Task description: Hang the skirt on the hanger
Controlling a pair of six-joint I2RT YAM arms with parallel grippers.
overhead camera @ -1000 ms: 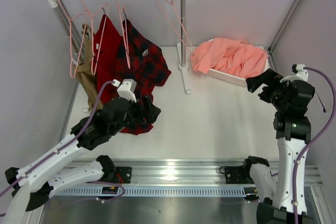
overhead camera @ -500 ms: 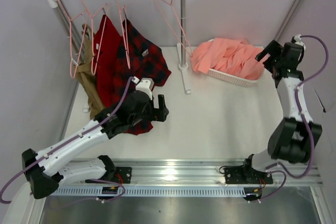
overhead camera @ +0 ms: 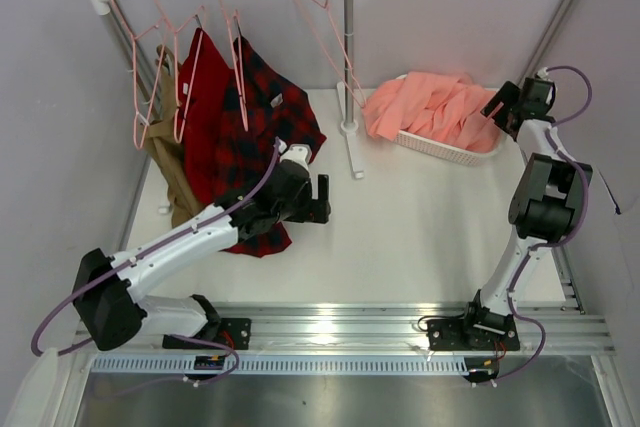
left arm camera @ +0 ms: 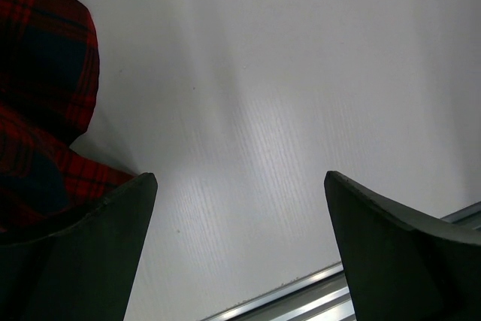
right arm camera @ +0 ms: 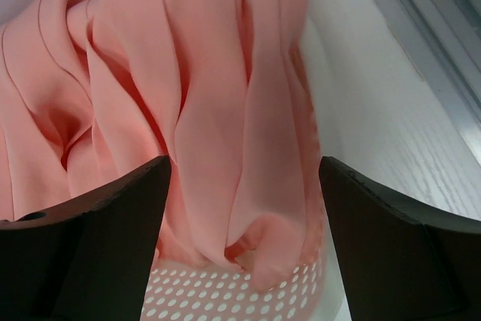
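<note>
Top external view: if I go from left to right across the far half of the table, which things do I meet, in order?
tan garment → plain red garment → plaid shirt → white rail post → skirt → right gripper

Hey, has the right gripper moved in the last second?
Yes. The right gripper has moved rearward past the white basket, from its near edge to its right end, and is now beside the skirt.
</note>
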